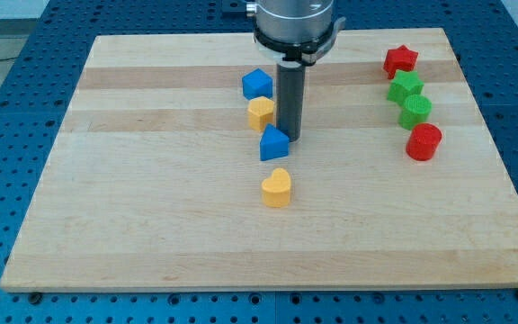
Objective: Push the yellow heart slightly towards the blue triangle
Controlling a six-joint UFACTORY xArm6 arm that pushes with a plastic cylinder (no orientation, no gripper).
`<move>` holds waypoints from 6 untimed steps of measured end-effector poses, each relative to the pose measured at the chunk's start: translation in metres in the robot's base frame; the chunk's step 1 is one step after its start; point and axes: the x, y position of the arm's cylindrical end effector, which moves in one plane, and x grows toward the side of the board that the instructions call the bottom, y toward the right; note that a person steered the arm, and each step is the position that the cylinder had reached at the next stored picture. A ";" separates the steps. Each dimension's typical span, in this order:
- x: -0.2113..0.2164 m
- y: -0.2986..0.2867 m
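The yellow heart (277, 187) lies near the middle of the wooden board (151, 225). The blue triangle (274, 143) sits just above it, a small gap between them. My tip (290, 137) is at the blue triangle's upper right edge, close to or touching it, and well above the yellow heart. The dark rod rises from there to the arm's mount at the view's top.
A yellow block (261, 112) and a blue cube (256, 85) stand above the triangle, left of the rod. At the view's right are a red star (400, 61), two green blocks (406, 88) (415, 111) and a red cylinder (424, 142).
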 end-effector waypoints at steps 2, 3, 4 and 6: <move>0.001 0.014; 0.005 0.068; 0.058 0.075; 0.124 0.050</move>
